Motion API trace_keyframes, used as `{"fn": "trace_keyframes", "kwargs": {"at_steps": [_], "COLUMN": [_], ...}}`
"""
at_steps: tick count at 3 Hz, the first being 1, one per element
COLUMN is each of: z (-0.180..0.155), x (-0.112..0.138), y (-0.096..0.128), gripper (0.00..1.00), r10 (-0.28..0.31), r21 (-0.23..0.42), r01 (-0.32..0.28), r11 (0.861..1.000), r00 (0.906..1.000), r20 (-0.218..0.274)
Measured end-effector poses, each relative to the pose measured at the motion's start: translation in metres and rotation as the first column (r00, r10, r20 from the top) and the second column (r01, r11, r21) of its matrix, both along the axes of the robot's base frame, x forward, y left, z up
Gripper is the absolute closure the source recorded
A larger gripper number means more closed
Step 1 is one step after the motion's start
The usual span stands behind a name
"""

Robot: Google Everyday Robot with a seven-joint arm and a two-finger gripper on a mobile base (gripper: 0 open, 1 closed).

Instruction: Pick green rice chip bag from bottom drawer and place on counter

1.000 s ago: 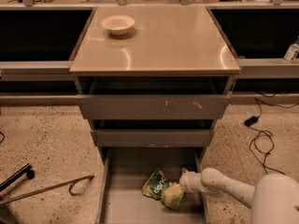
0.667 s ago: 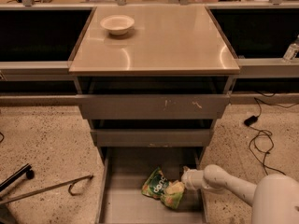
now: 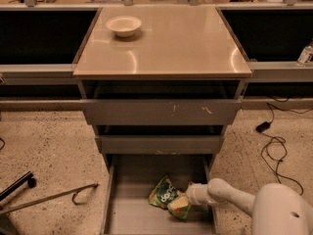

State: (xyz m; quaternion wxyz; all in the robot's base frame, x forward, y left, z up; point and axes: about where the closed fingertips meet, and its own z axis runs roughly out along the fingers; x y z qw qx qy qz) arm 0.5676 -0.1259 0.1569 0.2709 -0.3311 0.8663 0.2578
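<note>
The pincer (image 3: 185,199) dipped slightly, at green rice chip bag (image 3: 164,196) in bottom drawer (image 3: 132,215)

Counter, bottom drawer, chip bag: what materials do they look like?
Counter: likely laminate or polished stone, glossy beige, shows light glare. Bottom drawer: looks like painted metal, matte grey, flat floor. Green rice chip bag: thin plastic film, crinkled. Claw sits at the bag's right side, inside the drawer.

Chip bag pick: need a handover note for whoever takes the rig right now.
Gripper: down in the bottom drawer, at the right edge of the bag; grasp unconfirmed.
Bag: on the drawer floor, right of centre.
Counter: bowl at back left, no bag yet.
Done: drawer open, arm reached in.
Left: secure bag, lift, place on counter.
</note>
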Motion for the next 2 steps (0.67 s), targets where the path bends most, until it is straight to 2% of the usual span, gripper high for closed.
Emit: {"fn": "trace_keyframes", "kwargs": {"at_steps": [1,2], "z": [-0.0336,-0.038], "x": [-0.0085,-0.0097], "y": [0.0102,0.0118], "gripper": [0.0,0.18], "r10": [0.002,0.002], "r21": [-0.003,-0.003], "r01": [-0.002,-0.002], "r11": [1.0,1.0], "r00": [0.9991,0.9989], "r20": [-0.043,-0.047]}}
